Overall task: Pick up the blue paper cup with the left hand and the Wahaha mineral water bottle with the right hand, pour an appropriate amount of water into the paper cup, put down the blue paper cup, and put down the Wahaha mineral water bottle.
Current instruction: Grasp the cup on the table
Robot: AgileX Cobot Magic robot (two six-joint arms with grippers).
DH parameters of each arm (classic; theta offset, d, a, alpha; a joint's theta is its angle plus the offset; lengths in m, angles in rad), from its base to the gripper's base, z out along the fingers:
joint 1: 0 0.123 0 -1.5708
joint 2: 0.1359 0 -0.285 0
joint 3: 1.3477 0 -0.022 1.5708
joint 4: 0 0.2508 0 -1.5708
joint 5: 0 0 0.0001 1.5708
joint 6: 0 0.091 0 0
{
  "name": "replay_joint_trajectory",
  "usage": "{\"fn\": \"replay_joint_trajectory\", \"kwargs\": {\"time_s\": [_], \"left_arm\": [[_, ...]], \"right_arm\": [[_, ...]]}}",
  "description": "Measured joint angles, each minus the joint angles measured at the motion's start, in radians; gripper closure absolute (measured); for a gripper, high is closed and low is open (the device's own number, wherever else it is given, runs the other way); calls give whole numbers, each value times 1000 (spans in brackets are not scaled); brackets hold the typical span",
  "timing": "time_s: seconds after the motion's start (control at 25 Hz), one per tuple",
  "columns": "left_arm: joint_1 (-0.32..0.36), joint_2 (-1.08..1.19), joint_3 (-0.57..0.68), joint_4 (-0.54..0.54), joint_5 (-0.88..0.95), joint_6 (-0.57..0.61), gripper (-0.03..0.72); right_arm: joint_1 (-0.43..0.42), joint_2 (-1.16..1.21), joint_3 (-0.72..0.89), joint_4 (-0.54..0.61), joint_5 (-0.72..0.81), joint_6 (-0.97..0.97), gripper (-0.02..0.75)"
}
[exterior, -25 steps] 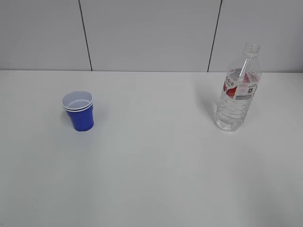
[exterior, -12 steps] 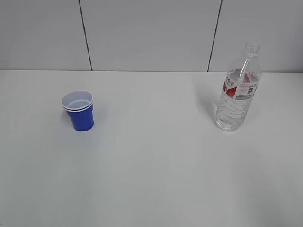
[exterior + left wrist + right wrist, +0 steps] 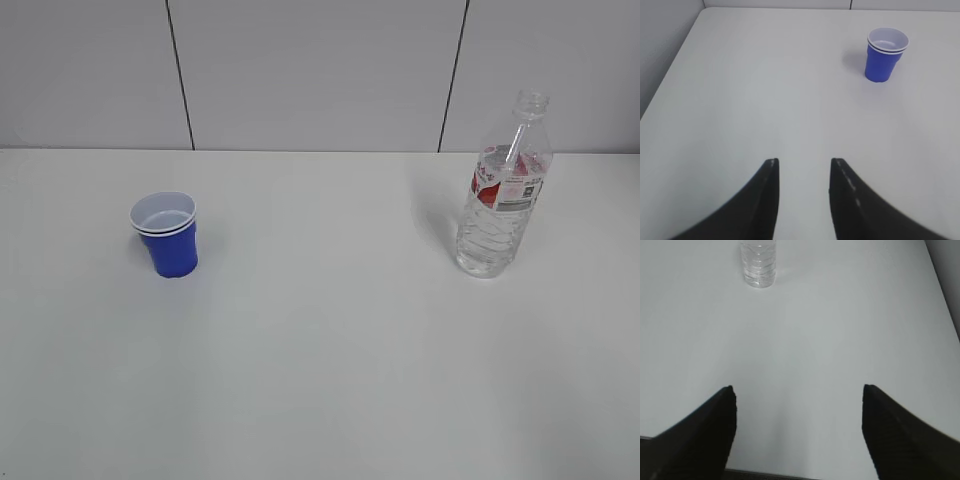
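Observation:
The blue paper cup (image 3: 168,235) stands upright on the left of the white table, white inside, with a white double rim. It also shows in the left wrist view (image 3: 884,55), far ahead and to the right of my left gripper (image 3: 802,162), which is open and empty. The Wahaha mineral water bottle (image 3: 503,190) stands upright at the right, capless, with a red and white label and water in its lower part. Its base shows in the right wrist view (image 3: 758,262), far ahead and left of my right gripper (image 3: 797,388), which is open wide and empty. Neither gripper shows in the exterior view.
The white table (image 3: 330,340) meets a grey panelled wall (image 3: 320,70) at the back. The table's left edge (image 3: 670,80) shows in the left wrist view and its right edge (image 3: 942,290) in the right wrist view.

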Motion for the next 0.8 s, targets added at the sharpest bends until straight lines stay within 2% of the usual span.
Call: {"fn": "replay_joint_trajectory", "kwargs": {"time_s": [0.12, 0.32, 0.36, 0.48, 0.8], "left_arm": [[0, 0, 0, 0, 0, 0, 371], [0, 0, 0, 0, 0, 0, 168], [0, 0, 0, 0, 0, 0, 151], [-2, 0, 0, 7, 0, 0, 129], [-21, 0, -30, 25, -2, 0, 127]], "right_arm": [[0, 0, 0, 0, 0, 0, 151], [0, 0, 0, 0, 0, 0, 151], [0, 0, 0, 0, 0, 0, 151], [0, 0, 0, 0, 0, 0, 150], [0, 0, 0, 0, 0, 0, 151]]}}
